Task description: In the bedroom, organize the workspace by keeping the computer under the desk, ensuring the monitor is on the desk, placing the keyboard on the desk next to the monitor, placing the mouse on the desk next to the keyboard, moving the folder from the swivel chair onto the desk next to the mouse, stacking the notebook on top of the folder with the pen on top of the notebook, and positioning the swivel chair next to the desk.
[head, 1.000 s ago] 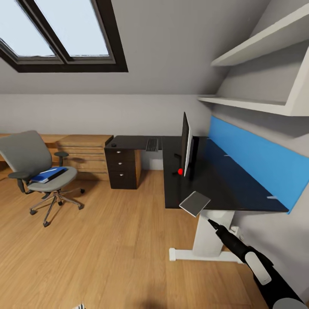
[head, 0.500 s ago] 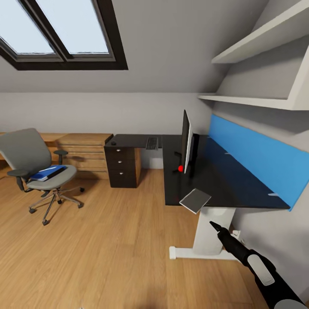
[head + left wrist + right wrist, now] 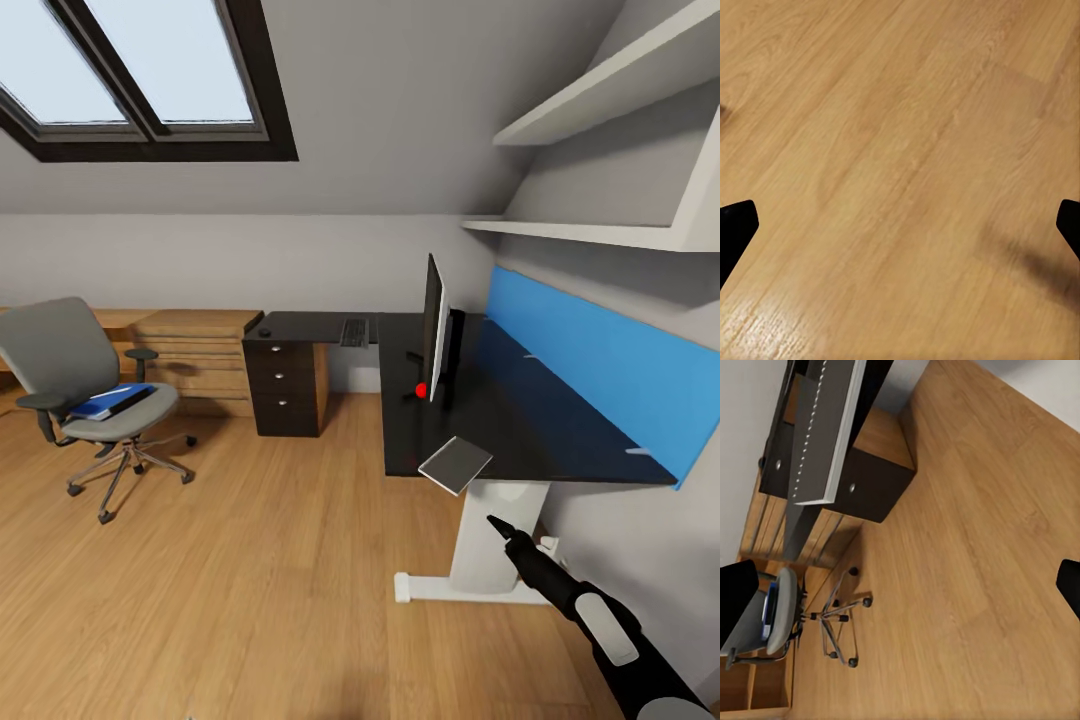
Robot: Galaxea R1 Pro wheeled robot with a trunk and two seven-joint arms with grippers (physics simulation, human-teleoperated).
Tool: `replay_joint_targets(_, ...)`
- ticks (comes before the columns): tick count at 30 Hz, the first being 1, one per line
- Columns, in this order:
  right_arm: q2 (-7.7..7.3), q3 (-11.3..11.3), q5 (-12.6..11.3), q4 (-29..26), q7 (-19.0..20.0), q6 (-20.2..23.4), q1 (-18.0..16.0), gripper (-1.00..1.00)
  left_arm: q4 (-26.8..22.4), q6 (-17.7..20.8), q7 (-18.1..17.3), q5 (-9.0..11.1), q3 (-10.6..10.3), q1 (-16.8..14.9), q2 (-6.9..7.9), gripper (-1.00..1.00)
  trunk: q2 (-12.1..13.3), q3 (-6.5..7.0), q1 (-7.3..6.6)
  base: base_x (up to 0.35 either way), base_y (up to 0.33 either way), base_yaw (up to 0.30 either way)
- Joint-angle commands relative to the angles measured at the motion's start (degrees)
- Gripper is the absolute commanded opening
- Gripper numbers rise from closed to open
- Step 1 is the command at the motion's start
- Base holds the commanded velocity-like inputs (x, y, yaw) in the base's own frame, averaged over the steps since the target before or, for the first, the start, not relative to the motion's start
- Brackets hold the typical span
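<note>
The desk [image 3: 520, 420] runs along the right wall under its blue panel. On it the monitor [image 3: 433, 330] stands edge-on, red dot low. The keyboard [image 3: 354, 333] and a small dark mouse [image 3: 265, 333] lie on the far wing above the black drawers [image 3: 283, 388]. At the left, away from the desk, the swivel chair [image 3: 85, 385] carries the blue folder [image 3: 110, 402]; the right wrist view also has the chair [image 3: 787, 615]. A flat grey pad [image 3: 455, 465] overhangs the desk's front edge. My right gripper [image 3: 497, 523] hangs open below that edge. My left gripper [image 3: 900, 232] is open over the floor.
A light wooden drawer unit [image 3: 195, 360] stands against the back wall beside the black drawers. White shelves [image 3: 600, 235] jut out above the desk. The desk's white pedestal leg [image 3: 490, 560] and foot reach onto the wooden floor [image 3: 250, 580] close to my right arm.
The whole view has shifted slightly. My right arm's tip sits a little lower and further from the grey pad. Chair, folder and desk items have not moved.
</note>
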Motion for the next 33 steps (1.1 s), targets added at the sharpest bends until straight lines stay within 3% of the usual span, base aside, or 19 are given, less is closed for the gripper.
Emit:
replay_joint_targets(1, 0.05, -0.17, -0.38, -0.01, 0.11, 0.47, -0.03, 1.00, 0.01, -0.17, -0.08, 0.39, 0.10, -0.03, -0.02, 1.00, -0.03, -0.06, 0.00, 0.000, 0.000, 0.000)
replay_joint_targets(9, 0.27, -0.08, -0.39, -0.03, 0.27, 0.38, -0.03, 1.00, 0.01, -0.23, -0.10, 0.37, 0.15, -0.03, 0.04, 1.00, -0.03, -0.06, 0.00, 0.075, 0.024, 0.000)
replay_joint_targets(22, 0.28, -0.05, -0.37, -0.03, 0.32, 0.39, -0.03, 1.00, 0.01, -0.20, -0.10, 0.44, 0.16, -0.03, 0.05, 1.00, -0.03, -0.06, 0.00, 0.244, 0.114, 0.000)
replay_joint_targets(33, 0.35, 0.03, -0.31, -0.03, 0.32, 0.32, -0.03, 1.00, 0.01, -0.19, -0.10, 0.37, 0.12, -0.03, 0.05, 1.00, -0.03, -0.06, 0.00, 0.042, 0.018, 0.000)
